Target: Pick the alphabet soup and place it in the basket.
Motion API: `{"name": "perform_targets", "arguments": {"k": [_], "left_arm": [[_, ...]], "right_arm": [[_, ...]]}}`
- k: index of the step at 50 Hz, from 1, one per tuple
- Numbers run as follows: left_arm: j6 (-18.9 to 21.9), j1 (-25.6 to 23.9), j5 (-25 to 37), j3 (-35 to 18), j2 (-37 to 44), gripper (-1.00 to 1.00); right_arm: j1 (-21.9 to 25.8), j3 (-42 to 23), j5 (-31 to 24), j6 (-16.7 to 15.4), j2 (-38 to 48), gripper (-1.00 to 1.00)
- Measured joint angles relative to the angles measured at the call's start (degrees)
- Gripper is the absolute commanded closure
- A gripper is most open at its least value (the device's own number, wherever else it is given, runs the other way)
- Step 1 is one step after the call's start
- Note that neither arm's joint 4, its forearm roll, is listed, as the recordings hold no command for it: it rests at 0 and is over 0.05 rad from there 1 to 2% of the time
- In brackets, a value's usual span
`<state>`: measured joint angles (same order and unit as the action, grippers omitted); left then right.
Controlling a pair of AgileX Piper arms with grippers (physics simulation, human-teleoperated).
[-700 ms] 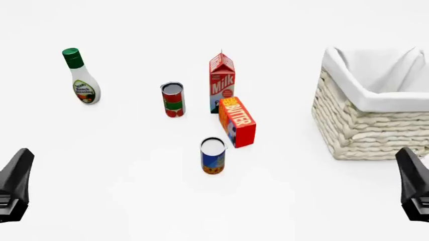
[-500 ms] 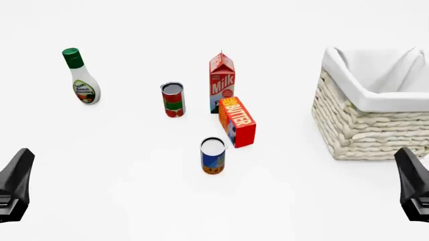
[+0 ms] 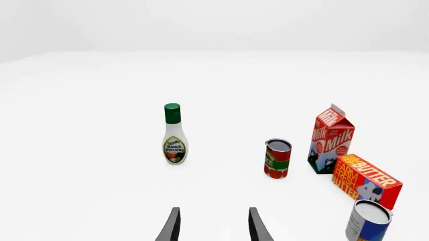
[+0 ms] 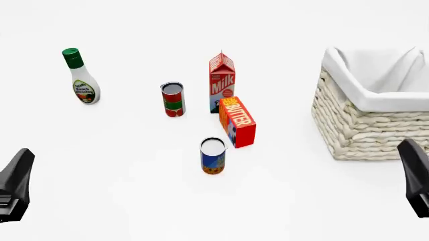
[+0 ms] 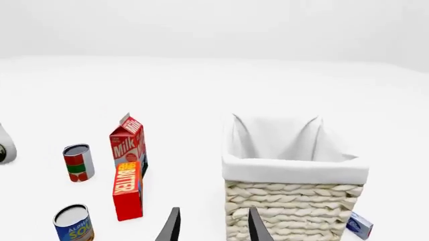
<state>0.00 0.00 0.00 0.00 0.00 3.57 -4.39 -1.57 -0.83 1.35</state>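
Soup can: alphabet soup point(image 4: 212, 155) standing upright mid-table, butter box point(image 4: 237, 121) just beside. Both tools spread, holding nothing. You are risking clipping butter box on approach; basket point(image 4: 365, 118) well apart, rightward.

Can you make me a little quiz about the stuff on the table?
1. True or false: the alphabet soup is already inside the basket.
2. Which stands nearest the soup: A) ranch dressing bottle, B) butter box, C) milk carton?
3. What colour is the dressing bottle's cap?

Key:
1. False, it stands on the table, apart from the basket.
2. B.
3. Green.
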Motion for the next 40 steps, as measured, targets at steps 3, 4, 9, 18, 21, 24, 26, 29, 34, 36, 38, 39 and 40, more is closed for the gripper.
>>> {"name": "perform_targets", "arguments": {"k": [3,4,9,18,21,24,26,29,34,36,38,39,40], "left_arm": [[0.00,0.00,0.00,0.00,0.00,-1.00],[0.00,0.00,0.00,0.00,0.00,-1.00],[0.00,0.00,0.00,0.00,0.00,-1.00],[0.00,0.00,0.00,0.00,0.00,-1.00],[0.00,0.00,0.00,0.00,0.00,-1.00],[0.00,0.00,0.00,0.00,0.00,-1.00],[0.00,0.00,0.00,0.00,0.00,-1.00],[0.00,0.00,0.00,0.00,0.00,-1.00],[0.00,0.00,0.00,0.00,0.00,-1.00],[0.00,0.00,0.00,0.00,0.00,-1.00],[0.00,0.00,0.00,0.00,0.00,-1.00],[0.00,0.00,0.00,0.00,0.00,-1.00],[0.00,0.00,0.00,0.00,0.00,-1.00]], "right_arm": [[0.79,-0.91,-0.19,-0.21,0.34,-1.00],[1.05,-1.20,-0.24,-0.28,0.45,-1.00],[2.34,-2.50,-0.36,-0.63,1.07,-1.00],[4.88,-4.16,0.62,-1.32,3.00,-1.00],[5.76,-4.43,1.30,-1.47,3.85,-1.00],[6.63,-4.55,2.19,-1.61,4.85,-1.00],[7.23,-4.65,2.80,-1.70,5.55,-1.00],[8.05,-4.87,3.65,-1.81,6.58,-1.00],[9.42,-5.26,5.08,-2.02,8.30,-1.00],[9.99,-5.39,5.65,-2.10,8.99,-1.00],[10.53,-5.51,6.20,-2.17,9.62,-1.00],[10.81,-5.56,6.47,-2.19,9.95,-1.00],[11.09,-5.61,6.76,-2.22,10.28,-1.00]]}}
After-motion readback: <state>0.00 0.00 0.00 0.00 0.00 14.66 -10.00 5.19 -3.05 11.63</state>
